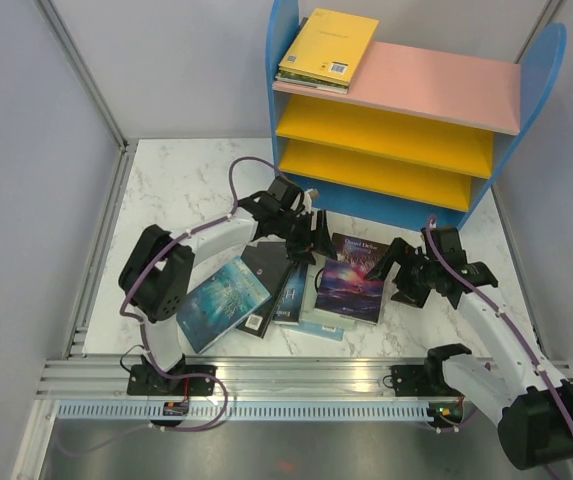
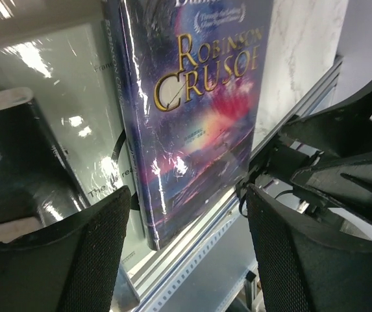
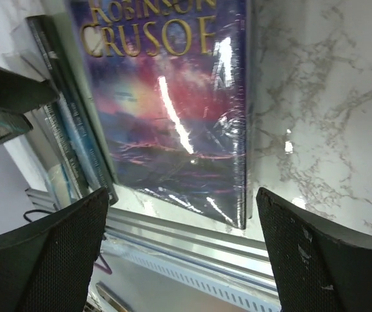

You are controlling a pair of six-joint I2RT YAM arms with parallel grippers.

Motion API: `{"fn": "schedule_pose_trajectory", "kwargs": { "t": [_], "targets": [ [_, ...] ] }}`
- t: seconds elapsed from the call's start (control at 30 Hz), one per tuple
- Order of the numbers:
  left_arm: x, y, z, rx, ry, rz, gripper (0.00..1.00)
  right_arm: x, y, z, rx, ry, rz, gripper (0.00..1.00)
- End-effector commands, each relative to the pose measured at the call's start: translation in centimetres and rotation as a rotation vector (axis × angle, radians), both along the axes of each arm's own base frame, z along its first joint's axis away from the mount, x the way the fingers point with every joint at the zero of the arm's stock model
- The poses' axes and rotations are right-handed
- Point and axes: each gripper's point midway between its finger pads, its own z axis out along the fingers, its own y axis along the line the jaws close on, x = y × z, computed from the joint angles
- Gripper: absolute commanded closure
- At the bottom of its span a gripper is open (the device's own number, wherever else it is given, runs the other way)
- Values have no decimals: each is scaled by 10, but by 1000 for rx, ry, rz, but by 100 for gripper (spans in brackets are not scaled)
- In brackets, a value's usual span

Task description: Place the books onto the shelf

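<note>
The shelf (image 1: pixel 486 190) stands at the back right, and a yellow-backed book (image 1: pixel 328 48) lies on its pink top board (image 1: pixel 436 85). Several books lie fanned on the marble table: a teal-blue one (image 1: pixel 221 300), a black one (image 1: pixel 264 285), a pale one (image 1: pixel 323 322) and the purple "Robinson Crusoe" (image 1: pixel 352 278) on top at the right. My left gripper (image 1: pixel 318 240) hovers open over the far left edge of the purple book (image 2: pixel 192 104). Just right of that same book (image 3: pixel 173 97), my right gripper (image 1: pixel 404 280) is wide open. Nothing is between either pair of fingers.
The aluminium rail (image 1: pixel 296 378) runs along the table's near edge, close to the books' front corners. Grey walls close in the left side (image 1: pixel 26 150). In the left wrist view the right gripper (image 2: pixel 341 162) shows close by, facing the left one across the purple book.
</note>
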Motion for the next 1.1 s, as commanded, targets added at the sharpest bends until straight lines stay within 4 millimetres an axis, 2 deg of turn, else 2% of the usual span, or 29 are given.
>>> {"fn": "schedule_pose_trajectory", "kwargs": {
  "t": [0.0,0.2,0.3,0.33,0.37,0.4,0.43,0.47,0.67,0.77,0.8,0.87,0.9,0.97,1.03,1.07],
  "targets": [
    [-5,-16,-5,-8,-31,-71,25,4,-11,-16,-59,19,-38,2],
    [-13,-23,-24,21,-4,-91,26,0,-14,-46,-58,44,-49,2],
    [-21,-31,-30,29,11,-114,26,-4,-4,-66,19,40,-42,2],
    [-23,-32,-32,31,18,-117,26,5,4,-62,76,-6,-43,2],
    [-27,-33,-34,34,25,-123,26,-3,7,-75,105,11,-47,2],
    [-28,-33,-36,36,30,-126,27,-3,10,-75,137,-11,-50,2],
    [-31,-32,-37,37,41,-128,27,6,17,-67,195,-59,-61,2],
    [-32,-32,-38,37,46,-128,27,1,19,-72,220,-63,-65,2],
    [-43,-38,-41,25,82,-150,28,6,27,-61,320,-144,-79,3],
    [-46,-44,-37,2,83,-156,29,7,30,-47,350,-184,-58,21],
    [-46,-46,-36,-8,86,-157,29,8,31,-41,360,-194,-62,35],
    [-48,-51,-27,-56,89,-165,29,10,31,-27,374,-232,-63,47],
    [-47,-52,-25,-66,89,-164,29,11,31,-22,377,-238,-63,60],
    [-47,-54,-16,-84,79,-159,29,11,32,-11,371,-245,-50,74],
    [-45,-54,0,-107,55,-156,27,7,30,-8,341,-228,-33,93],
    [-40,-51,6,-114,45,-141,27,12,30,8,336,-264,-20,100]
  ]
}}
